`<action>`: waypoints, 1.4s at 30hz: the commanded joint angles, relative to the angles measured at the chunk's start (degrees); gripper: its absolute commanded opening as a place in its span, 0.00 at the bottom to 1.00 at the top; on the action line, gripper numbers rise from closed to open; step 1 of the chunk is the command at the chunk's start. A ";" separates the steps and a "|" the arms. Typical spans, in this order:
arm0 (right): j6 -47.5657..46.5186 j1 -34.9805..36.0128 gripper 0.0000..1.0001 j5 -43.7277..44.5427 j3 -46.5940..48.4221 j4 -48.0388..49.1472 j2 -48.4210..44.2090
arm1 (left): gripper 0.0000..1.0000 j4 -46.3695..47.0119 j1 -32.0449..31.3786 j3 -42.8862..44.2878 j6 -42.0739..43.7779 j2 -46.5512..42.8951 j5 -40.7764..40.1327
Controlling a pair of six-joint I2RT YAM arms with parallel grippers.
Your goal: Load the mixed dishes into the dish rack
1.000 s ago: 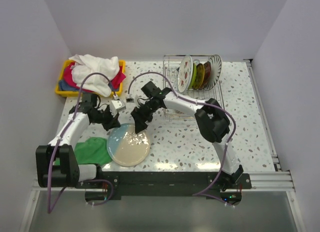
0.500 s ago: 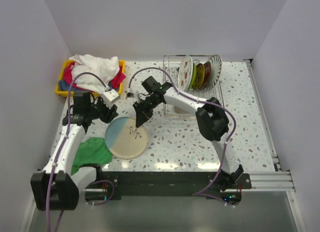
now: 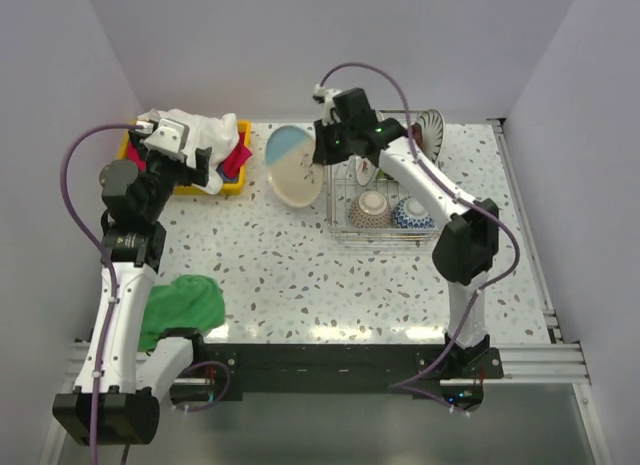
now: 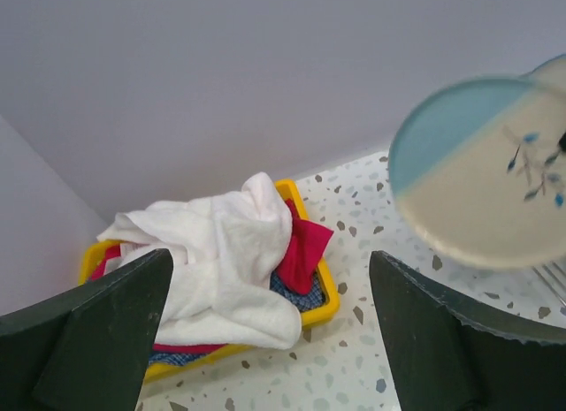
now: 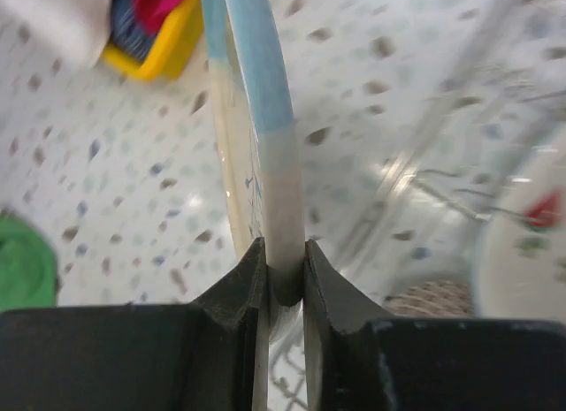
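— Where is the cream-and-blue plate (image 3: 293,167)?
— In the air, just left of the dish rack (image 3: 345,235), its face showing to the top camera. The right claw (image 3: 325,150) has it by the right rim.
— How tight?
— The top view hides that. The right wrist view shows the plate (image 5: 265,119) edge-on, with the jaws nearly closed and pinching its rim from both sides.
— What sits in the rack?
— A brownish bowl (image 3: 372,207) beside a blue-white bowl (image 3: 412,213). A striped plate (image 3: 432,125) stands at the far end.
— And the left claw (image 3: 203,165)?
— It is above the yellow bin (image 3: 232,187), far left. Its wrist view shows the fingers (image 4: 97,331) spread wide with nothing between them, and a white cloth (image 4: 221,252) heaped in the bin beyond. A green cloth (image 3: 180,305) lies on the table (image 3: 330,285), near left.
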 commanded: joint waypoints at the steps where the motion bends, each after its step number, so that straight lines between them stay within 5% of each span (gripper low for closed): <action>1: 4.97 -0.56 0.00 20.00 5.45 9.36 -9.10 | 1.00 3.97 0.26 -2.12 -5.84 2.11 0.83; 12: 5.23 -0.74 0.00 44.19 3.26 9.55 -8.76 | 1.00 6.53 0.35 -3.09 -9.97 4.40 2.42; 42: 6.90 -1.35 0.00 53.16 6.43 10.51 -4.98 | 1.00 5.91 0.26 -4.50 -9.80 4.75 3.56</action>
